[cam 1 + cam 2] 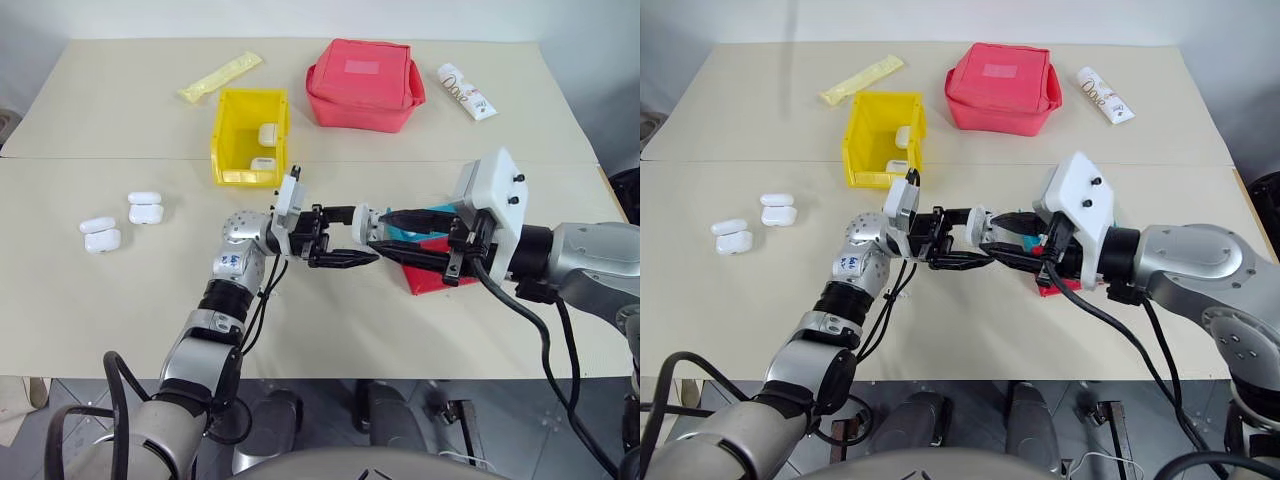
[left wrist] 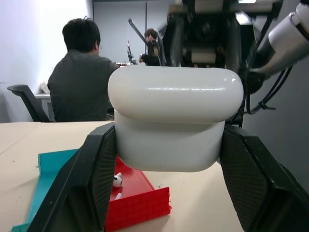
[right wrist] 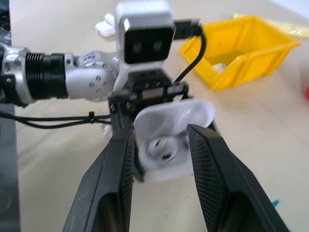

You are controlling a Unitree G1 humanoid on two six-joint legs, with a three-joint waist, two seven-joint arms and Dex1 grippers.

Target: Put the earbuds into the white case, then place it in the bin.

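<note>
left gripper (image 1: 340,258): clenched on the white case (image 2: 176,123), holding it up above the table (image 1: 120,300), in front of the yellow bin (image 1: 250,135).
case lid: hinged open toward the right arm, as the right wrist view shows.
right gripper (image 3: 159,145): fingers (image 3: 118,159) part-spread on either side of the open case; whether they pinch an earbud, i cannot tell.
earbuds: one white piece (image 3: 161,150) sits in the case's mouth; two small white ones (image 2: 117,181) lie in the blue-and-red tray (image 1: 425,270), which is well to the right of the bin and under the right arm.
bin contents: two white cases already inside.
spare cases (image 1: 120,225): on the table, left of the bin and nearer the robot.
step, as i judge it: seating earbuds; closing and binning not yet done.
risk: a crooked push could pop the earbud out or twist the case in the left grip; shutting the lid on an unseated stem would jam it.
</note>
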